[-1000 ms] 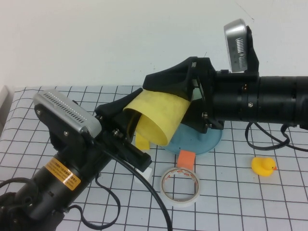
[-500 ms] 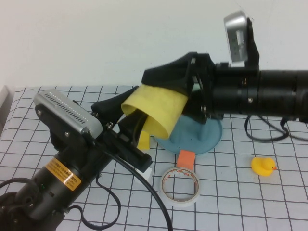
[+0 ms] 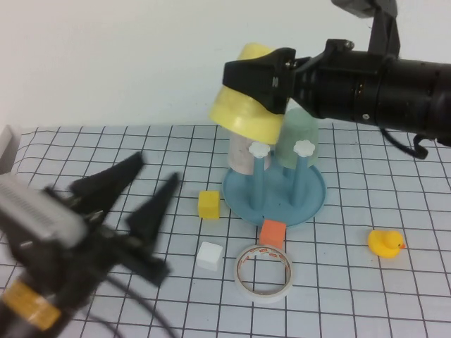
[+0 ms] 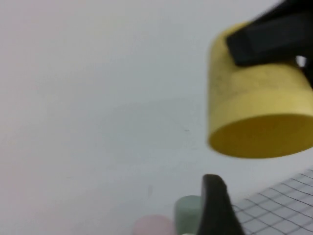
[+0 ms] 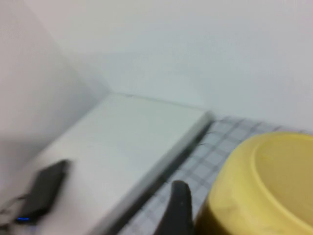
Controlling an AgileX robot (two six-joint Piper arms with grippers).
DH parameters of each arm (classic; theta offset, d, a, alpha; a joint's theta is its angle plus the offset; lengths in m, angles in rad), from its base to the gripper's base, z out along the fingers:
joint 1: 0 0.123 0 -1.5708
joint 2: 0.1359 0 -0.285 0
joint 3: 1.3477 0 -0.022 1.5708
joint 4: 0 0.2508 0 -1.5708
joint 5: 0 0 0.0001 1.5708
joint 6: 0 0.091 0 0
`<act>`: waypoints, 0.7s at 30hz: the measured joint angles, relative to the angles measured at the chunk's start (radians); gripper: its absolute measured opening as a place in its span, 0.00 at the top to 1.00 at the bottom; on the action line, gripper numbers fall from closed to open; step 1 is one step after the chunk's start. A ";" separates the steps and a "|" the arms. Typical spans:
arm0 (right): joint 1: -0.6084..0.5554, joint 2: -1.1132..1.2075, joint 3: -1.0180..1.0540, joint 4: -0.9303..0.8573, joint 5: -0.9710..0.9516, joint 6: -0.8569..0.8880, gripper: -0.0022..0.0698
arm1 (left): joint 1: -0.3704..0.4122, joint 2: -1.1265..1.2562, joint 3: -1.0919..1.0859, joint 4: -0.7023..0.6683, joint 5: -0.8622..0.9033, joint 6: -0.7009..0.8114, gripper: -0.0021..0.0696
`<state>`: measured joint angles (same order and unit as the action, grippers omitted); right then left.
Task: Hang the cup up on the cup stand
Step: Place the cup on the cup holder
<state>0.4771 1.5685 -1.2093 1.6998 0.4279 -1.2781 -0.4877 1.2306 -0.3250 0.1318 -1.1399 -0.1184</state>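
My right gripper [image 3: 257, 81] holds the yellow cup [image 3: 246, 109] mouth down, slightly tilted, in the air above the cup stand. The stand is a light blue dish [image 3: 310, 204] with upright blue pegs topped by white flower knobs [image 3: 260, 149]. A pale pink cup [image 3: 239, 156] and a mint green cup [image 3: 299, 130] hang on its far pegs. My left gripper [image 3: 155, 171] is open and empty, raised at the front left, apart from the cup. The cup also shows in the left wrist view [image 4: 259, 112] and the right wrist view [image 5: 264, 186].
A yellow cube [image 3: 208, 205] lies left of the stand, and a white cube [image 3: 210, 255] and an orange cube [image 3: 272, 232] lie in front of it. A tape ring [image 3: 264, 271] lies by the orange cube. A rubber duck [image 3: 385, 243] sits at the right.
My left gripper has come away from the yellow cup and drawn back to the front left, open. My right gripper has raised the cup and turned its mouth downward above the stand.
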 joint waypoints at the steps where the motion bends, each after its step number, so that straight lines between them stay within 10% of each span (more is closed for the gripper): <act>1: 0.000 0.000 0.000 0.000 -0.030 -0.046 0.14 | 0.009 -0.021 0.021 -0.027 0.000 0.000 0.48; 8: 0.000 0.024 0.000 0.009 -0.171 -0.333 0.14 | 0.051 -0.215 0.147 -0.168 0.054 -0.010 0.92; 21: 0.000 0.257 -0.101 0.016 -0.254 -0.509 0.14 | 0.053 -0.273 0.169 -0.033 0.128 -0.020 0.97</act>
<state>0.4771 1.8254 -1.3108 1.7158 0.1738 -1.7870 -0.4347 0.9572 -0.1559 0.0988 -1.0118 -0.1388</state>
